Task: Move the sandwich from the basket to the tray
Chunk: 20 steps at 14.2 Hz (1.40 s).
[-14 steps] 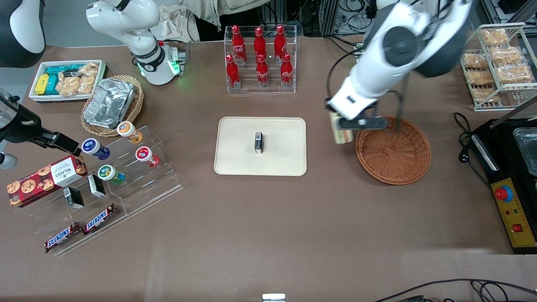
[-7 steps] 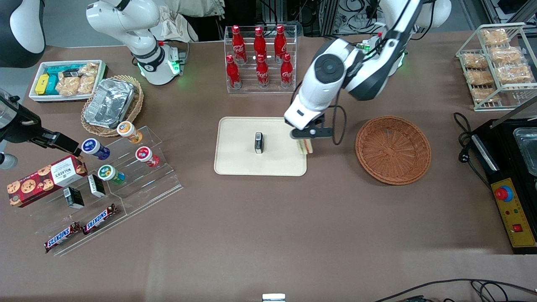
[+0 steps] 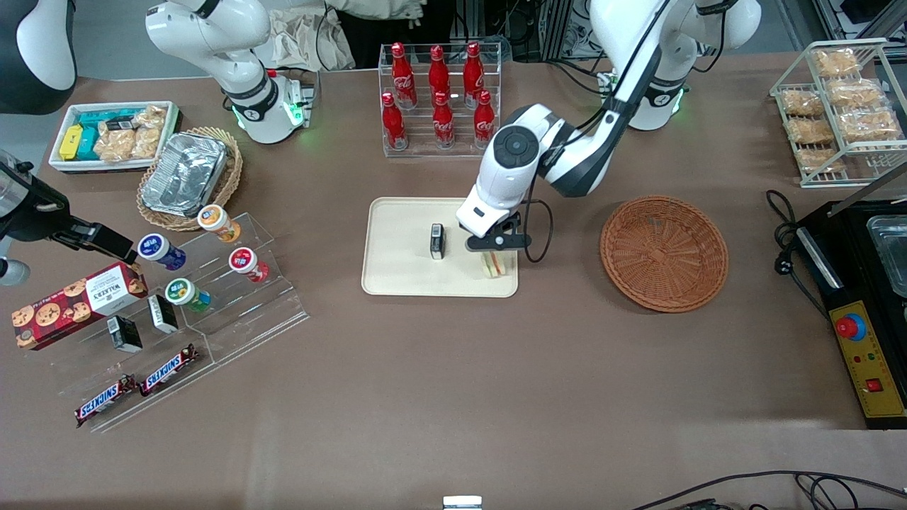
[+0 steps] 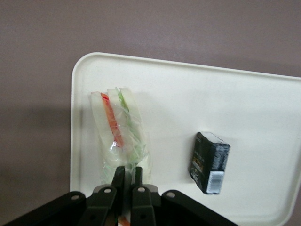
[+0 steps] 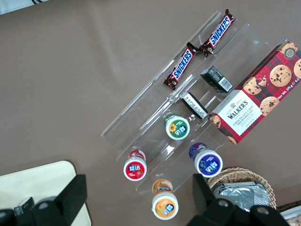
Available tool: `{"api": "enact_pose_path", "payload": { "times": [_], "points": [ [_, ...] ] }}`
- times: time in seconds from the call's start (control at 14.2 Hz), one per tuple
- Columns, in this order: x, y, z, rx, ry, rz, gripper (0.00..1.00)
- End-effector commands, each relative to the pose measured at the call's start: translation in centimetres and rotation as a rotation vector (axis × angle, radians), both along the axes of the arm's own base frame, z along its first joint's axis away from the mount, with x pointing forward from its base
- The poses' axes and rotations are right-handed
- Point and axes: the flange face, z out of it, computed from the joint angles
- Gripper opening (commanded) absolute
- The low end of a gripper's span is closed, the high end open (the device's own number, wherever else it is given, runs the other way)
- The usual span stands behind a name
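The sandwich (image 3: 497, 264) (image 4: 120, 134), a clear-wrapped wedge of pale bread with red and green layers, is over the cream tray (image 3: 404, 280) (image 4: 188, 89), close to the tray corner nearest the basket and the front camera. My left gripper (image 3: 498, 246) (image 4: 127, 175) is directly above it, shut on the sandwich's wrapped end. Whether the sandwich rests on the tray or hangs just above it I cannot tell. The reddish-brown wicker basket (image 3: 664, 253) sits empty beside the tray, toward the working arm's end.
A small black box (image 3: 437, 241) (image 4: 210, 162) stands at the tray's middle, close to the sandwich. A rack of red cola bottles (image 3: 439, 99) is farther from the front camera than the tray. An acrylic stand with cups and snacks (image 3: 212, 283) lies toward the parked arm's end.
My gripper carried the sandwich from the basket's rim toward the parked arm's end, over the tray's edge, and then lower and nearer the front camera above the tray corner.
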Motion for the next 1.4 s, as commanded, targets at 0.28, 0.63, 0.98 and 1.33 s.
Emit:
{"api": "enact_pose_path", "payload": {
  "times": [0.28,0.63,0.98,1.33],
  "points": [
    [0.1,0.5,-0.6,0.032,-0.025,0.007,0.61],
    [3.0,4.3,5.5,0.098,0.019,0.100,1.00],
    [9.5,15.6,14.8,0.135,0.050,0.212,1.00],
    [11.1,27.5,20.9,0.123,0.065,0.110,1.00]
  ]
}}
